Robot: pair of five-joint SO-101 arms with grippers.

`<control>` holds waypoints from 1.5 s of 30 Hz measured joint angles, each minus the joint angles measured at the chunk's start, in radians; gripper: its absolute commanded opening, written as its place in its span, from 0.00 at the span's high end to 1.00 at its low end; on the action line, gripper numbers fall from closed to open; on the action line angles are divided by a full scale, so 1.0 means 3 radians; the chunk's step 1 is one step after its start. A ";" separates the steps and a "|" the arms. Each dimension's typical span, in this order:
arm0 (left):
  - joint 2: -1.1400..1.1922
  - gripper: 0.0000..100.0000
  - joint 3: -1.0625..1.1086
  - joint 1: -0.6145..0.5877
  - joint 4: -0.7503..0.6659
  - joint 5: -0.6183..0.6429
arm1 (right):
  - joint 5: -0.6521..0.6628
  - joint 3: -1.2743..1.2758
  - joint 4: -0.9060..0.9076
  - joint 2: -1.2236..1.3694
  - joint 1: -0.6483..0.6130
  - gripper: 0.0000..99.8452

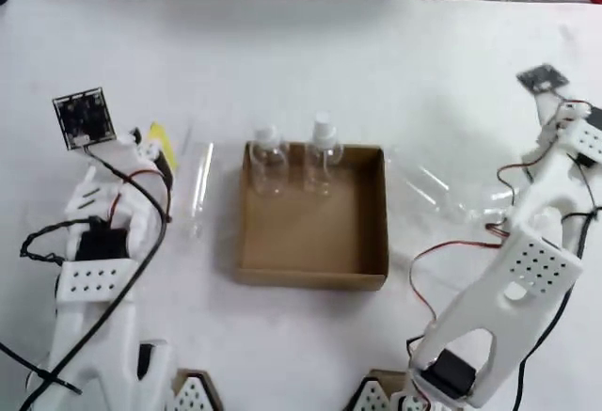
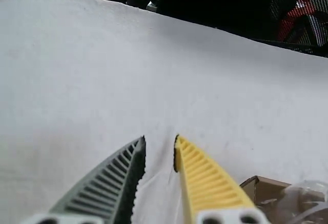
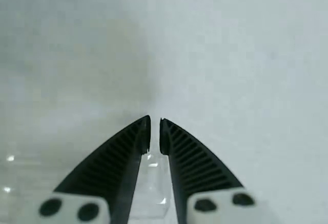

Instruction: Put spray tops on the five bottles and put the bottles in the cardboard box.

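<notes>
The cardboard box (image 1: 310, 275) lies in the middle of the table. Two clear bottles with spray tops (image 1: 268, 162) (image 1: 321, 157) stand inside it against the far wall. Another clear bottle (image 1: 199, 181) lies on the cloth left of the box. My left gripper (image 2: 160, 142) (image 1: 155, 148) hangs beside that bottle, slightly open with nothing between its grey and yellow fingers. Right of the box lie more clear bottles (image 1: 437, 190). My right gripper (image 3: 155, 120) (image 1: 503, 206) is among them, nearly shut with nothing between its fingers.
A white cloth (image 1: 310, 63) covers the table, bare across its far half. The box corner (image 2: 264, 185) and a clear bottle (image 2: 305, 198) show beside my left gripper. Red and black cables (image 1: 451, 246) trail from the right arm near the box.
</notes>
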 measured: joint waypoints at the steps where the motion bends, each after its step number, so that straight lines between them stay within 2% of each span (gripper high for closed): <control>1: 0.0000 0.90 0.0000 0.0000 0.0000 0.0000 | 0.0107 0.0000 0.0133 0.0000 0.0031 0.98; 8: 0.0000 0.90 0.0000 0.0000 0.0000 0.0000 | 0.0788 -0.0005 0.0915 0.0000 0.0302 0.98; 17: 0.0000 0.90 0.0000 0.0000 0.0000 0.0000 | 0.1406 -0.0020 0.0936 -0.0087 0.0900 0.98; 24: 0.0000 0.90 0.0000 0.0000 0.0000 0.0000 | 0.2056 0.0368 0.0936 -0.0736 0.1135 0.98; 28: 0.0000 0.90 0.0000 0.0000 0.0000 0.0000 | 0.2327 0.0972 0.0941 -0.1463 0.1141 0.98; 32: 0.0000 0.90 0.0000 0.0000 0.0000 0.0000 | 0.2782 0.1872 0.0941 -0.2404 0.1146 0.98; 34: 0.0000 0.90 0.0000 0.0000 0.0000 0.0000 | 0.3176 0.2409 0.0941 -0.2936 0.1146 0.98; 38: 0.0000 0.90 0.0000 0.0000 0.0000 0.0000 | 0.4250 0.3529 0.0941 -0.3954 0.1166 0.98; 40: 0.0000 0.90 0.0000 0.0000 0.0000 0.0000 | 0.4613 0.4015 0.0941 -0.4419 0.1187 0.98; 43: 0.0000 0.90 0.0000 0.0000 0.0000 0.0000 | 0.4705 0.4618 0.0731 -0.5028 0.1038 0.98; 45: 0.0000 0.90 0.0000 0.0000 0.0000 0.0000 | 0.4562 0.4951 0.0481 -0.5334 0.0921 0.98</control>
